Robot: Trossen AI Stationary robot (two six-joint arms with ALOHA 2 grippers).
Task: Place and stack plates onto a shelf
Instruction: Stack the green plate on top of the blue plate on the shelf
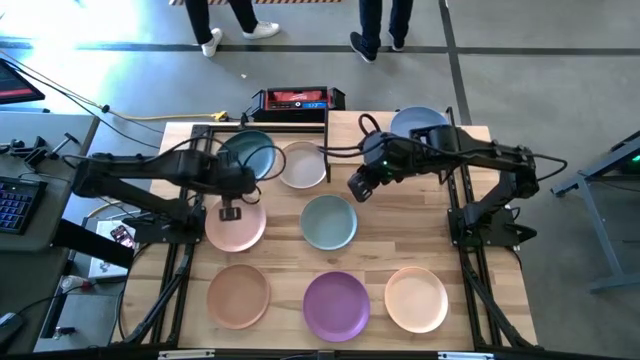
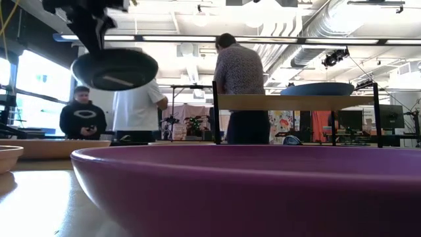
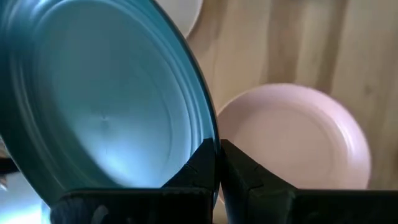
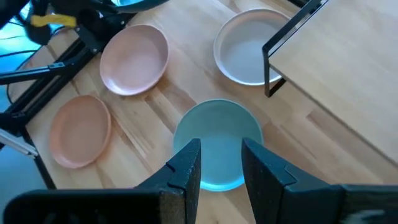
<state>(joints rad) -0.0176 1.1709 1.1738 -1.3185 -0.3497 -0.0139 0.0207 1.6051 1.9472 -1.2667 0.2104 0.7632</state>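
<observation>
**Two grippers, one plate aloft: carrying the teal plate toward the right gripper**

Two jaw states appear. The left gripper (image 3: 217, 163) has its fingers pressed together on the rim of the dark teal plate (image 3: 106, 106), which hangs tilted, clear of the table and above the pink plate (image 3: 298, 140). The right gripper (image 4: 219, 163) hovers with its jaws apart and empty, behind and to the right of the sage green plate (image 4: 214, 140) (no contact is visible).

Step in hand, as judged from the layout: transport of the teal plate to the right gripper over the middle of the table; on the shelf (image 1: 345, 125), the blue plate (image 1: 412, 122) already rests at the right end. The next move calls for bringing the plate to the right gripper, whose jaws are to close on it as the left fingers part.

Outward from the jaws, the beige plate (image 1: 302, 165) lies beside the shelf, while the tan plate (image 1: 238, 296), purple plate (image 1: 337, 305) and peach plate (image 1: 416, 299) form the near row on the table (image 1: 480, 290). People stand in the room beyond.
</observation>
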